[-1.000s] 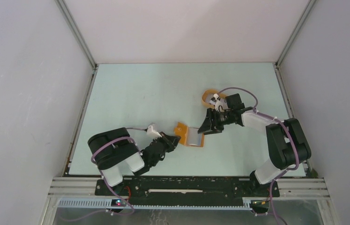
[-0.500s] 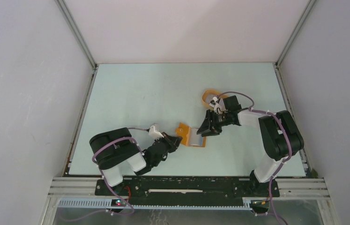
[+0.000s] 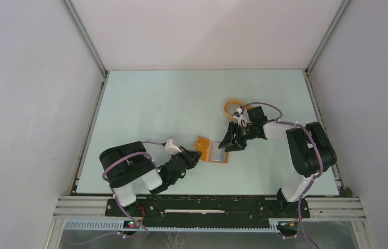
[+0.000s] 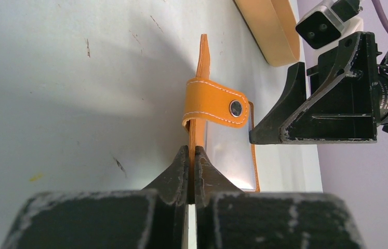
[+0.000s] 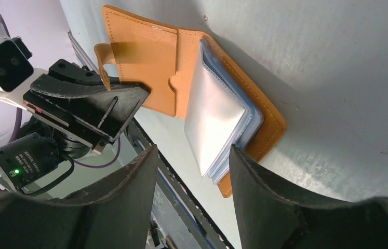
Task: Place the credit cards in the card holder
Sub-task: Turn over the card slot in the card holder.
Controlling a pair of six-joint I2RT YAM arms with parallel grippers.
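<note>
The left arm [image 3: 129, 171] is bent low over the counter [image 3: 171, 98]. The left fingers [image 4: 180, 167] are pressed shut on the edge of the card holder [image 4: 215, 101], so one cover is held standing up. The holder is laid open near the middle of the counter, between the two arms. The right arm [image 3: 306, 150] is folded and reached in from the right side. The right fingers [image 5: 142, 168] are spread apart just above the holder's flat half, and nothing is held in them. Clear plastic sleeves are seen lying inside the open holder. An orange tray [image 3: 231, 106] is set just behind the right fingers. The counter is pale green, and plain white walls [image 3: 25, 104] are set around it.
</note>
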